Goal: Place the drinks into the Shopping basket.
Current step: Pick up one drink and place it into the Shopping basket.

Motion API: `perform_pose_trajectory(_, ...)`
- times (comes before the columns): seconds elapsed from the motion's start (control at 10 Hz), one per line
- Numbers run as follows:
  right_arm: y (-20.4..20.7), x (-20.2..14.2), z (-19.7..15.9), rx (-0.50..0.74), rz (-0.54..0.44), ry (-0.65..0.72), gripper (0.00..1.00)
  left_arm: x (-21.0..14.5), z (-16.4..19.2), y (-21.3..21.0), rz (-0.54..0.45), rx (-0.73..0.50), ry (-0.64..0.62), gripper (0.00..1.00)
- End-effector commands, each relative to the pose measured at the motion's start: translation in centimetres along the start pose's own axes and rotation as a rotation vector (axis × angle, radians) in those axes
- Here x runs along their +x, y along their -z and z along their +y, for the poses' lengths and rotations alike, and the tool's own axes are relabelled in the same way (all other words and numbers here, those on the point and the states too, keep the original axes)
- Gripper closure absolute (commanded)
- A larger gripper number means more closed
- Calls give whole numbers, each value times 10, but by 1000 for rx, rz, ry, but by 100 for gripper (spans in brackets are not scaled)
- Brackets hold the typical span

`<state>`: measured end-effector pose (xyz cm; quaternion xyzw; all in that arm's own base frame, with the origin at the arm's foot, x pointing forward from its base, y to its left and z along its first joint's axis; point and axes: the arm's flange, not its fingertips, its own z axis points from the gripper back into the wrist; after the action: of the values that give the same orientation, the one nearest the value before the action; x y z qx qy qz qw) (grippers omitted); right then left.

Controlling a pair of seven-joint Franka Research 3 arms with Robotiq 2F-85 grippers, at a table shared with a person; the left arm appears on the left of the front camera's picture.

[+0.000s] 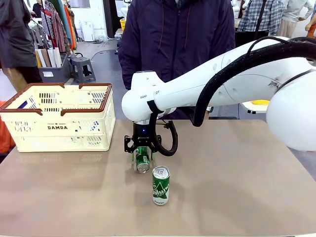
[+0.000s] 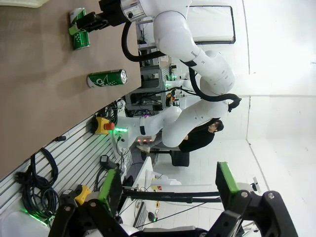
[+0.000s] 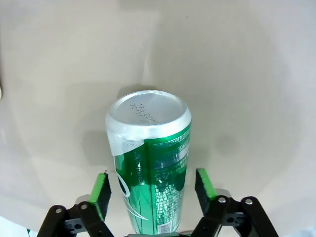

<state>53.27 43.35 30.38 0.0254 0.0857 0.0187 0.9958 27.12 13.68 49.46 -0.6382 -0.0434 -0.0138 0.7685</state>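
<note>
One green can (image 1: 142,163) lies on its side on the brown table, silver end toward me. My right gripper (image 1: 142,157) hangs straight over it, fingers down either side. In the right wrist view the green pads (image 3: 101,193) stand apart from that can (image 3: 148,148), a gap on each side, so the gripper (image 3: 153,190) is open. A second green can (image 1: 160,185) stands upright just in front. The cream Shopping basket (image 1: 59,129) with its brown rim sits at the left; something blue shows inside. My left gripper (image 2: 168,185) is open and holds nothing, off the table.
A person in a dark jacket (image 1: 177,39) stands at the far side of the table, close behind the right arm. From the left wrist, both green cans (image 2: 107,78) and the right arm (image 2: 187,44) show far off.
</note>
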Motion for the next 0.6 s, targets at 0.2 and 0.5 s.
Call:
perform_pose_trajectory(0.2,-8,-5,-9,35,-15,-30,0,-1,-3,0,-9,-18,2,0)
perform_pose_trajectory(0.5,-82,-24,-50,89,-135,-44,0,-1,-3,0,-9,-18,2,0)
